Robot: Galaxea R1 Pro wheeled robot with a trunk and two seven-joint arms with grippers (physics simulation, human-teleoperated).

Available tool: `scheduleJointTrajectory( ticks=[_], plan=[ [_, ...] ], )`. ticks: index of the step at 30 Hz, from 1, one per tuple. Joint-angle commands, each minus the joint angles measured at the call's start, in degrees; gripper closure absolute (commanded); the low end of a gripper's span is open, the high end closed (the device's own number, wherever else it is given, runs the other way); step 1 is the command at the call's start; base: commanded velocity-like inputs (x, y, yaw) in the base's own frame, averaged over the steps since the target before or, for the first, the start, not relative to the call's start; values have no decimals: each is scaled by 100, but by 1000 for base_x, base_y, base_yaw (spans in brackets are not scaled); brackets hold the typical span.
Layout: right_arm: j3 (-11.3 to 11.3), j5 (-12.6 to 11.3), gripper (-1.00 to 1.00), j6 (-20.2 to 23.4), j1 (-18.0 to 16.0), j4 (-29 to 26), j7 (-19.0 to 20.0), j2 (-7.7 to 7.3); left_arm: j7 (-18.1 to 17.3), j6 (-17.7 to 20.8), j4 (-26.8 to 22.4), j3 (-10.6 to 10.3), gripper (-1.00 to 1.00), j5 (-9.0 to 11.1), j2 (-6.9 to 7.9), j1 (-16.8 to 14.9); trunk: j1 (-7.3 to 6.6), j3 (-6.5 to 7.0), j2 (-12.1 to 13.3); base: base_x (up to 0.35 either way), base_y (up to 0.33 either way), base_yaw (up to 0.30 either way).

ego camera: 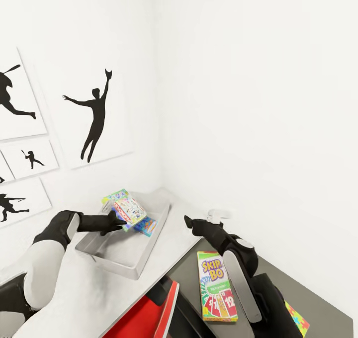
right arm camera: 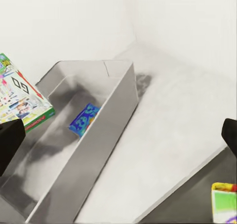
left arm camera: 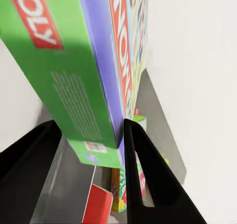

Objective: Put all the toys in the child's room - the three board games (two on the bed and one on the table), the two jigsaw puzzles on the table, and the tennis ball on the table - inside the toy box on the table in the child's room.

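White corner walls point(ego camera: 238, 104) hung with black silhouette prints point(ego camera: 94, 117), over a pale table point(ego camera: 174, 238) with a lower dark grey section point(ego camera: 318, 288). Light-grey toy box point(ego camera: 117, 258) on the pale top, holding a blue board game point(right arm camera: 84, 119) flat on its floor. Left pincer point(ego camera: 118, 223) pinching a green-edged board game point(ego camera: 128, 210), tilted above the box. Right pincer point(ego camera: 188, 221) spread, hovering over the table beside the box. Skip-Bo box point(ego camera: 217, 286) and a jigsaw puzzle point(ego camera: 297, 319) flat on the dark section.
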Motion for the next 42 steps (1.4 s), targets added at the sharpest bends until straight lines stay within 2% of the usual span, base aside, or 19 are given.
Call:
scheduleJointTrajectory(
  ticks=[1, 2, 3, 4, 7, 12, 14, 23, 42],
  plan=[
    [-150, -65, -100, 120, -6, -18, -54, 0, 170, 42, 71, 58, 100, -14, -36, -44, 4, -13, -14, 0, 0, 0],
    [-224, -67, -100, 178, -6, -22, -54, 0, 268, 40, 97, 64, 100, -5, -55, -55, 4, -13, -14, 0, 0, 0],
    [-430, -92, -100, 368, -6, -29, -43, 0, 538, 37, 153, 132, 100, 60, -109, -78, 4, -13, -14, 0, 0, 0],
    [-490, -110, -100, 429, -6, -30, -32, 2, 620, 36, 165, 174, 100, 94, -126, -84, 4, -13, -14, 0, 0, 0],
    [-768, -328, -100, 647, -6, -35, 239, 1, 1120, 33, 235, 562, 100, 292, -186, -100, 4, -13, -14, 0, 0, 0],
    [-1010, -637, -100, 739, -6, -38, 958, -23, 1640, 6, 377, 996, 100, 376, -204, -103, 4, -22, -14, 0, 0, 0],
    [-1067, -680, -100, 841, -6, -37, 1128, -51, 1737, -3, 398, 1078, 100, 385, -207, -104, 4, -37, -14, 0, 0, 0],
    [-1179, -714, -100, 976, -6, -36, 1252, -149, 1802, -10, 413, 1119, 100, 390, -208, -100, 4, -119, -14, 0, 0, 0],
    [-1187, -717, -100, 974, -6, -36, 1257, -158, 1812, 28, 422, 1116, 100, 377, -200, -100, 4, -298, -14, 0, 0, 0]
  ],
)
